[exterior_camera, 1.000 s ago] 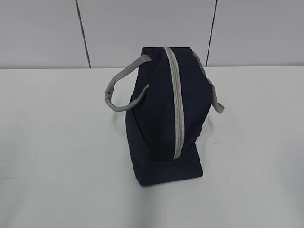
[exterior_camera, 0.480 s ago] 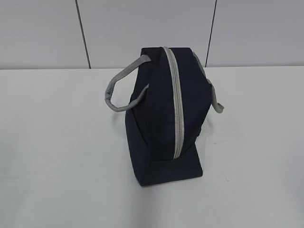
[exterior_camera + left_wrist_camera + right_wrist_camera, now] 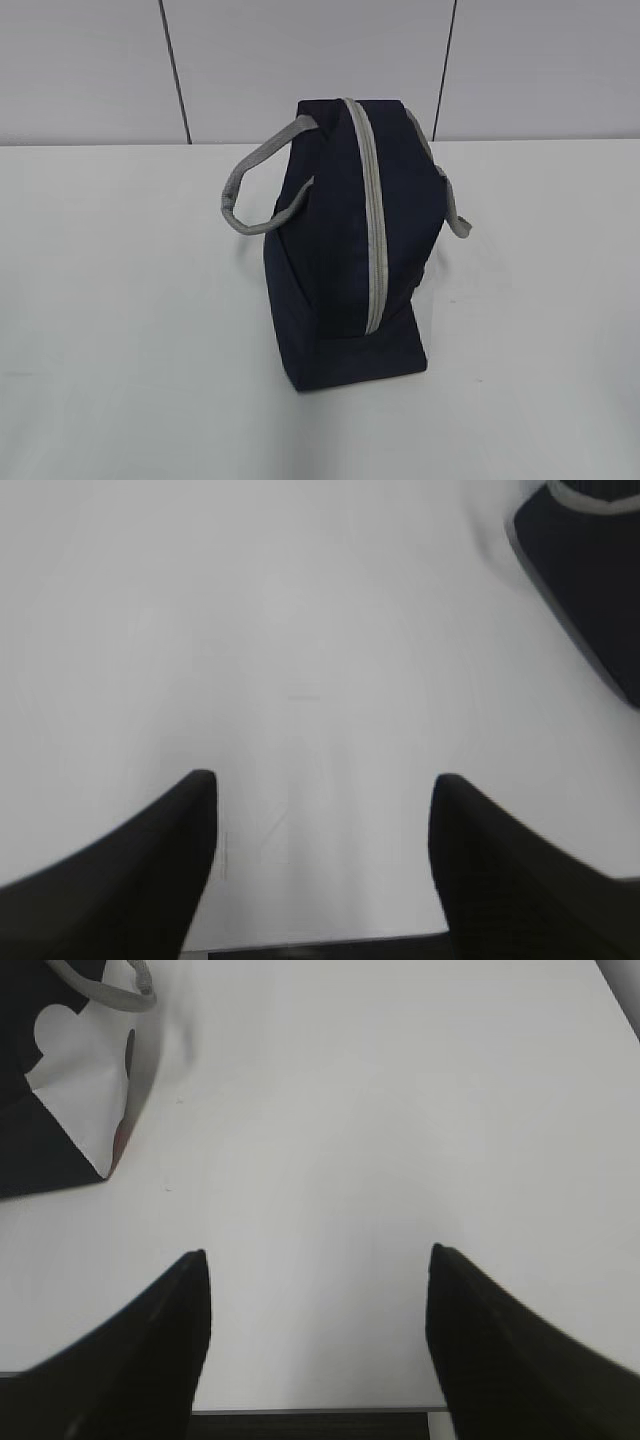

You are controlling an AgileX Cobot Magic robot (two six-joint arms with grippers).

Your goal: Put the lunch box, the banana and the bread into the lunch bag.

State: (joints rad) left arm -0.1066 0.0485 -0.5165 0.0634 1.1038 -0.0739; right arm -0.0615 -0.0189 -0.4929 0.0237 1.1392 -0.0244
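No visible change btwn earlier ext. views and now: bag (image 3: 345,250) sits in same spot on table (image 3: 120,300), same pose, zipper (image 3: 372,220) and handles (image 3: 255,190) lie alike. No arm enters ext. view.

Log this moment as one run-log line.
lunch bag: upright on table, zipper closed | left claw: open, empty | right claw: open, empty | food: unseen

No legible text, no labels, no brand marks, no numbers anywhere
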